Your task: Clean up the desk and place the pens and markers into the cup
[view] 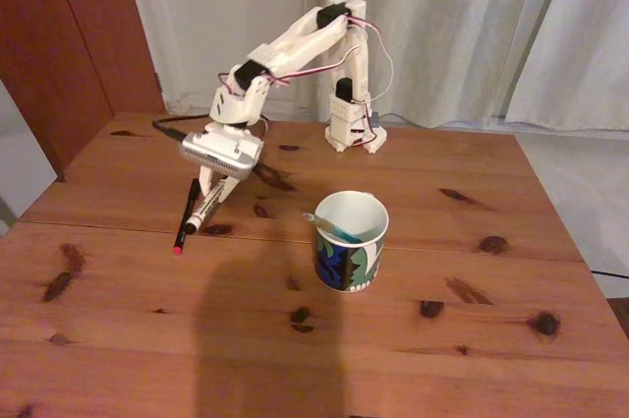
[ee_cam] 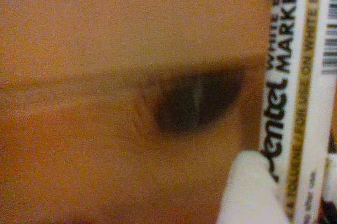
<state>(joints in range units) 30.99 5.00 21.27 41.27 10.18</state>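
Fixed view: white two-finger gripper is just above the reddish-brown pine worktop, at the white whiteboard marker beside the black pen with red end. Fingers clamp the marker. Thin blue pen sits in the patterned white mug. Marker judged light, stiff, slick; grip mid-barrel.

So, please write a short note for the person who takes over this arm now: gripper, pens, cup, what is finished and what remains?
Gripper: holding the white marker with black cap, left of the patterned white ceramic mug in the fixed view; the fingers are clamped on the marker barrel.
Black pen with red end: on the reddish-brown pine desk, beside the marker.
Done: thin translucent blue pen is in the mug.
Left: marker and black pen.
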